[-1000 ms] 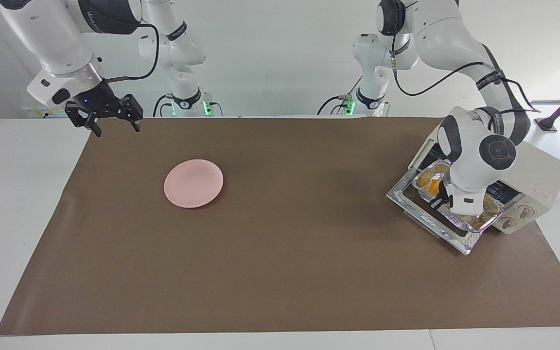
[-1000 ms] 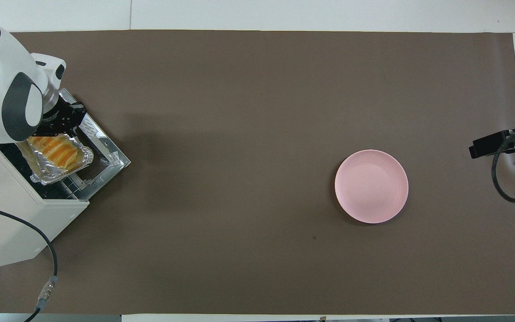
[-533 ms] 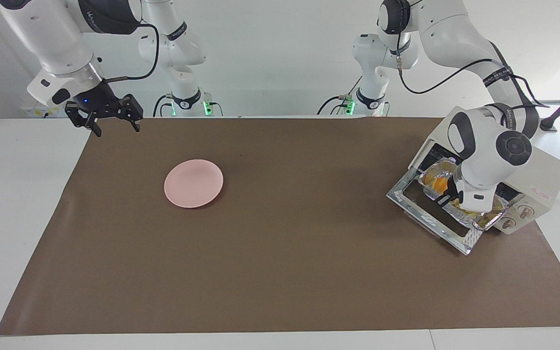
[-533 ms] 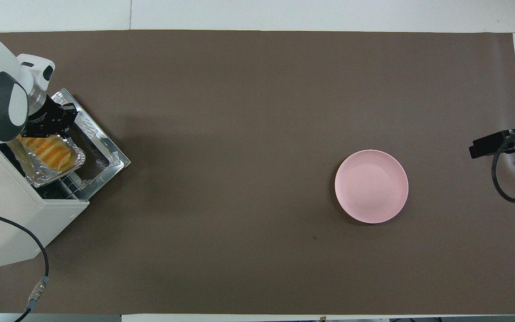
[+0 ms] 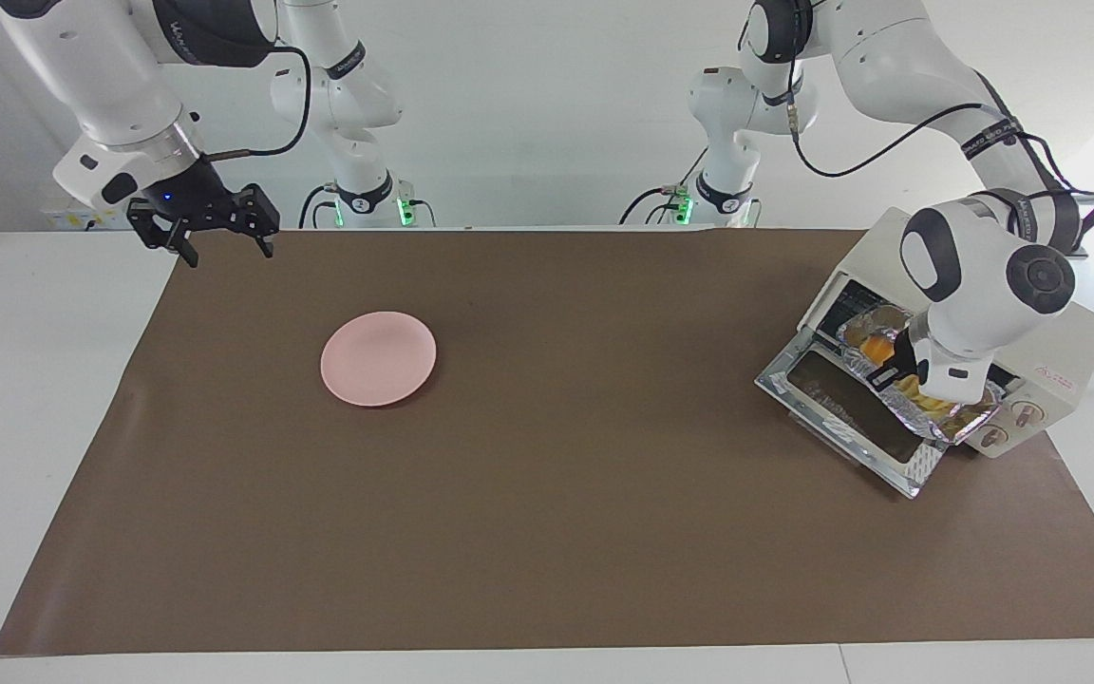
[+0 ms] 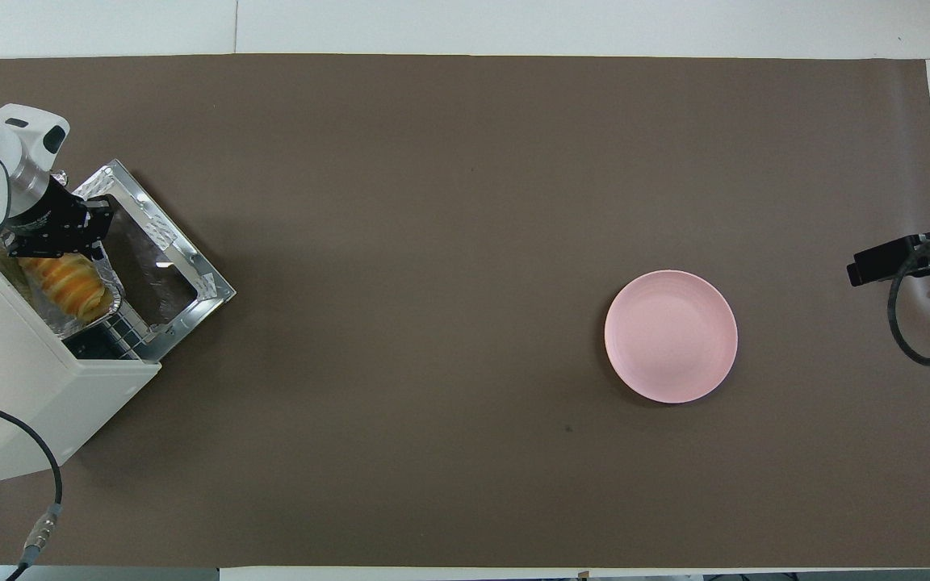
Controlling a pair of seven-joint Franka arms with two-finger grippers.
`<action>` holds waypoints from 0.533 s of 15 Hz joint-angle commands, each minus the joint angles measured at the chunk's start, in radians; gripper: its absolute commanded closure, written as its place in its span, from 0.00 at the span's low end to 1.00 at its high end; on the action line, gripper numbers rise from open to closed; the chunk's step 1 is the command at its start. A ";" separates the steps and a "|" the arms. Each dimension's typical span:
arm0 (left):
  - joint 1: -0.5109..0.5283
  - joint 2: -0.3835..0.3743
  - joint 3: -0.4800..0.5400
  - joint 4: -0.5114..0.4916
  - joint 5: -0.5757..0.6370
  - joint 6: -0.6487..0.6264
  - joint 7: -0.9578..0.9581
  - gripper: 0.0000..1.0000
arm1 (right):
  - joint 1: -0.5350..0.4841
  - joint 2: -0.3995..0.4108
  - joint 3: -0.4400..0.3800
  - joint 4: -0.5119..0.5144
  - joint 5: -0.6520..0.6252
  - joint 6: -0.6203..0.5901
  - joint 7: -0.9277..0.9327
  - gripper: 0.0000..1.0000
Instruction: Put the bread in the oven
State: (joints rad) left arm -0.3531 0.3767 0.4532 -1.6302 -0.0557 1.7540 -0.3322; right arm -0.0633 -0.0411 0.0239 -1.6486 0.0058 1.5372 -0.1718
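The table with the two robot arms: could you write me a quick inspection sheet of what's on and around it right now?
Surface: brown mat covering a white table.
Job's things: bread lying in a foil tray, partly inside the oven; the oven's door is down.
Clutter: pink plate, bare, toward the right arm's end.
Grippers: left gripper shut on the foil tray's edge at the oven mouth; right gripper open, waiting over the mat's edge at its own end.
Cables: black cable beside the oven; black cables along both arms.
Surroundings: white wall, the two arms' bases at the table's edge.
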 commanded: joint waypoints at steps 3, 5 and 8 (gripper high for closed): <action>0.006 -0.044 0.002 -0.039 -0.026 0.001 -0.062 1.00 | -0.006 -0.008 0.004 -0.005 -0.007 -0.009 0.008 0.00; 0.003 -0.044 0.001 -0.043 -0.032 0.001 -0.109 1.00 | -0.006 -0.008 0.004 -0.005 -0.006 -0.009 0.008 0.00; -0.004 -0.056 0.001 -0.069 -0.032 0.010 -0.137 1.00 | -0.006 -0.008 0.004 -0.005 -0.007 -0.009 0.008 0.00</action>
State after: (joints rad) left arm -0.3484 0.3662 0.4513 -1.6396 -0.0704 1.7482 -0.4354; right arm -0.0633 -0.0411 0.0239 -1.6486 0.0058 1.5372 -0.1718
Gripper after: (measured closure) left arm 0.982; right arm 0.000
